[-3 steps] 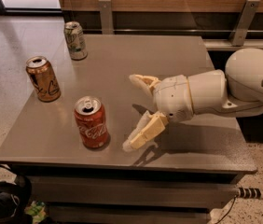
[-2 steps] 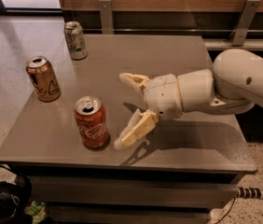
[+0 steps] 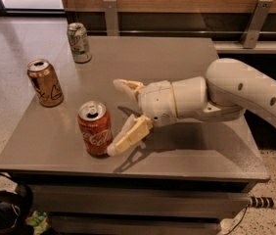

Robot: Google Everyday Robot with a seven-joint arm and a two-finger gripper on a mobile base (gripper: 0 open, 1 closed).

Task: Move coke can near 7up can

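The coke can point(image 3: 94, 128), red-orange with white script and a silver top, stands upright near the front of the grey table point(image 3: 192, 67). The 7up can point(image 3: 79, 42), pale silver-white with green markings, stands upright at the table's back left corner. My gripper point(image 3: 117, 117) comes in from the right, just right of the coke can, with its fingers spread wide apart. The near finger point(image 3: 128, 137) reaches the can's lower right side; the far finger point(image 3: 126, 86) is behind and to the right of the can. It holds nothing.
A golden-brown can point(image 3: 45, 82) with dark markings stands at the table's left edge, between the other two cans. A wooden wall with metal brackets point(image 3: 253, 14) runs behind the table. Cables and a dark object point(image 3: 1, 212) lie on the floor at front left.
My gripper and arm have moved left toward the coke can, and the near finger is now at the can's side. The cans have not moved.
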